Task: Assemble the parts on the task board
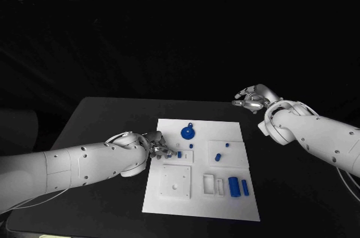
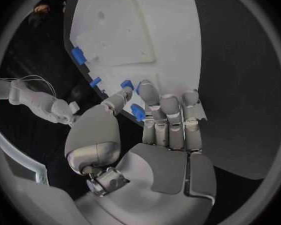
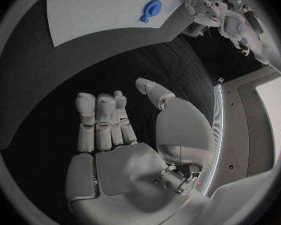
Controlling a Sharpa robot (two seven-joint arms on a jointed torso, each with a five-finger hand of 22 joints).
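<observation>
The white task board lies mid-table. My left hand reaches over its left edge, and thumb and fingers are apart around a small blue part on the board. Another small blue part sits at the thumb tip. A round blue part lies near the far edge, a short part in the middle, and two blue cylinders at the right. My right hand hovers off the board's far right corner, fingers apart, holding nothing.
White recessed blocks stand on the board's near half. Bare black table lies to the left, behind and to the right of the board. My left forearm stretches across the table's left side.
</observation>
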